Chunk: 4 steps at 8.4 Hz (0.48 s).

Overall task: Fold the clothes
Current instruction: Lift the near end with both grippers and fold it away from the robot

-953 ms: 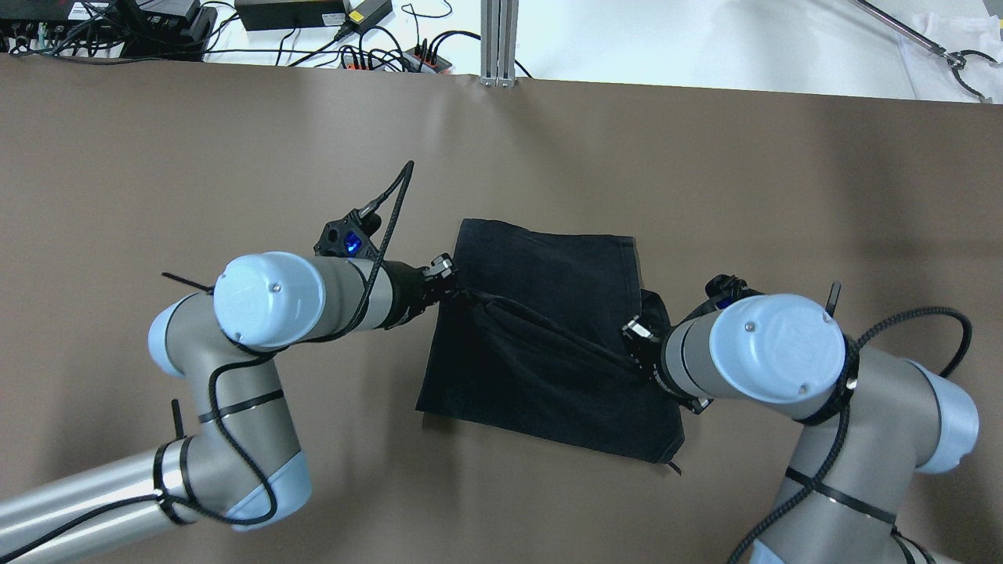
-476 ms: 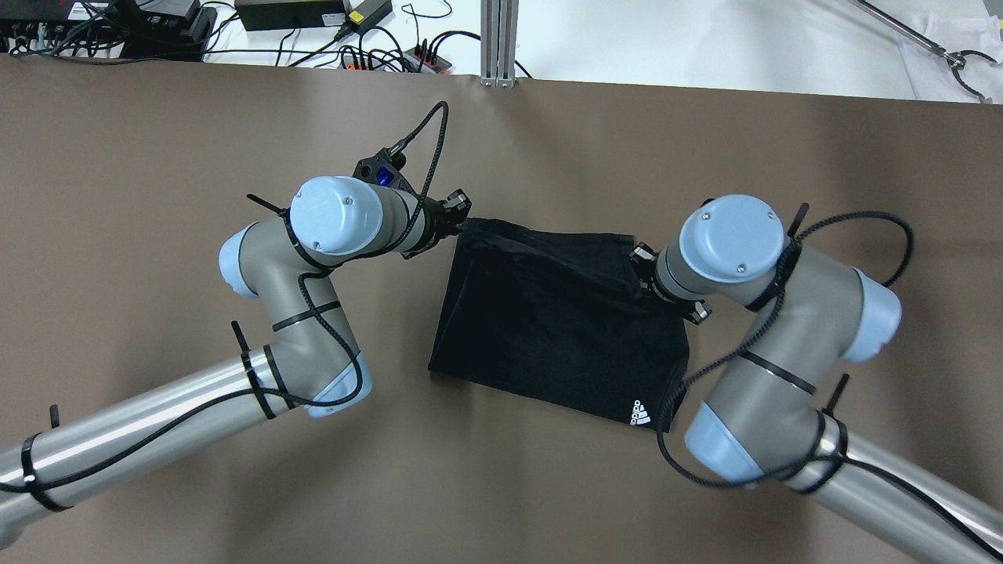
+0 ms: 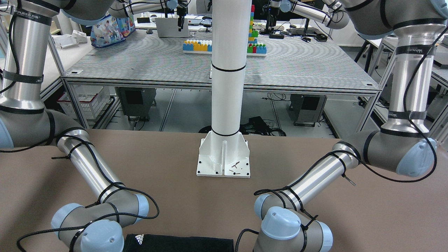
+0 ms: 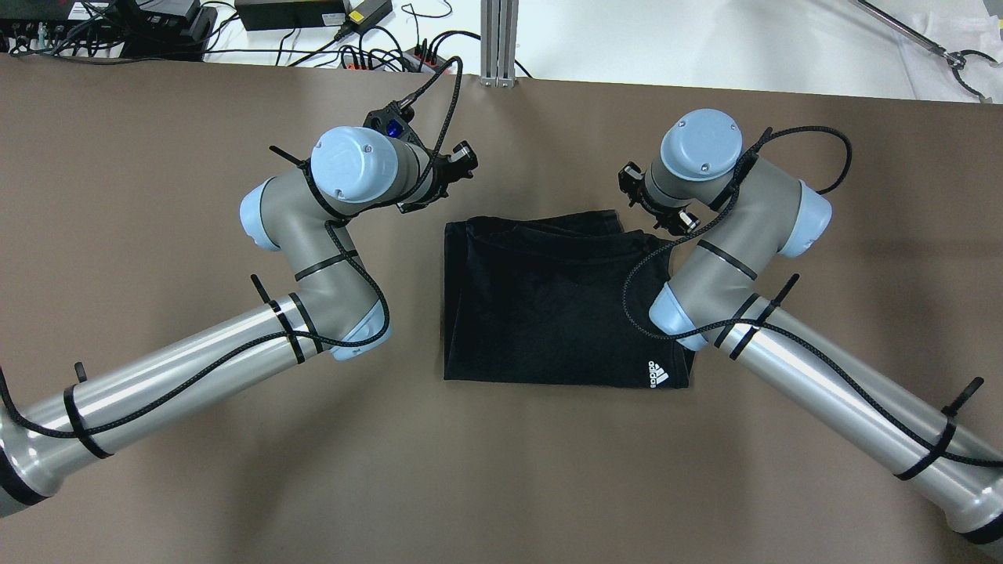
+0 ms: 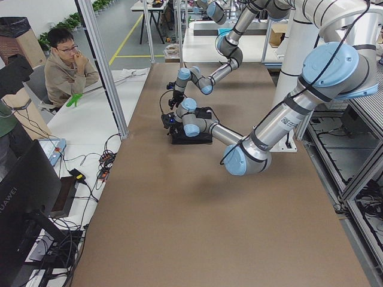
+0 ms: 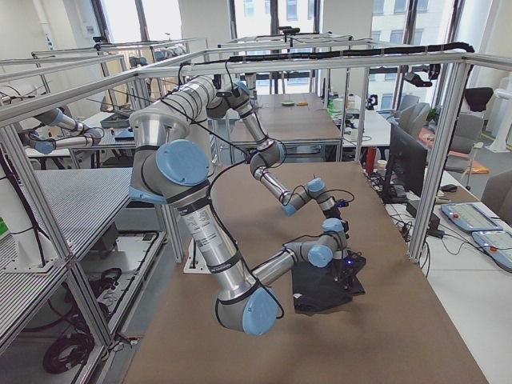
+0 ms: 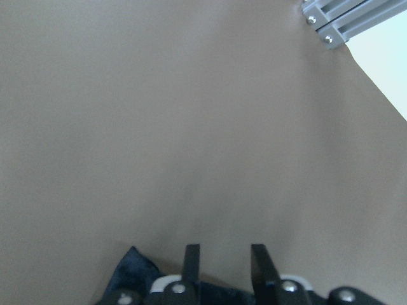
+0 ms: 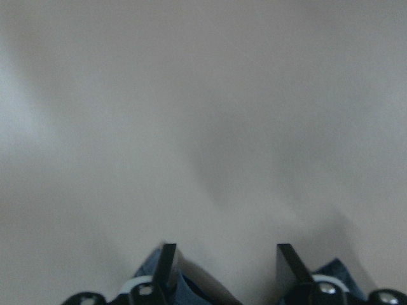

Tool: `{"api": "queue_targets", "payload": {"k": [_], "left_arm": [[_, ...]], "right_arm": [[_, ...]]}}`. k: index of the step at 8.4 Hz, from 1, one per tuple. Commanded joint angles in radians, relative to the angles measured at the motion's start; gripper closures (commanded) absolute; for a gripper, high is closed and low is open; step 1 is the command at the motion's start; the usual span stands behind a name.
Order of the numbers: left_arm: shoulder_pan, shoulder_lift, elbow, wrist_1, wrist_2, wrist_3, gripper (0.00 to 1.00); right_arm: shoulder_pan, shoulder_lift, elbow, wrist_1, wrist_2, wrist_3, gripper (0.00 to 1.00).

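The garment (image 4: 548,313) lay mid-frame, slightly wider than tall. The left gripper (image 4: 464,160) and right gripper (image 4: 627,178), both spread and empty, hung just past its top corners, the right one nearer.

A wide brown table (image 4: 141,141) fills the workspace, and a white post (image 3: 227,70) is bolted to it by a base plate. Beyond the post stands a grey ribbed workbench (image 3: 308,66) carrying coloured building blocks (image 3: 197,45). An aluminium frame (image 6: 436,160) surrounds the table. Large windows (image 6: 120,20) line the far wall. Cables (image 4: 313,43) lie on a white desk (image 4: 705,39) alongside.
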Motion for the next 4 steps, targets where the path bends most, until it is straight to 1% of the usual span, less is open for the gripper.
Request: {"api": "queue_targets", "payload": {"k": [1, 2, 3, 4], "left_arm": [[-0.030, -0.012, 0.002, -0.002, -0.006, 0.013, 0.00], [-0.031, -0.015, -0.002, -0.002, -0.009, 0.013, 0.00], [-0.030, -0.022, -0.005, -0.002, -0.017, 0.012, 0.00], [-0.027, -0.024, -0.019, -0.002, -0.025, 0.012, 0.00]], "right_arm": [[0.097, 0.018, -0.043, 0.017, 0.044, -0.149, 0.05], [0.097, 0.021, -0.028, 0.011, 0.099, -0.178, 0.05], [0.090, 0.012, 0.013, 0.011, 0.134, -0.177, 0.05], [0.085, -0.022, 0.084, -0.007, 0.145, -0.175, 0.05]]}}
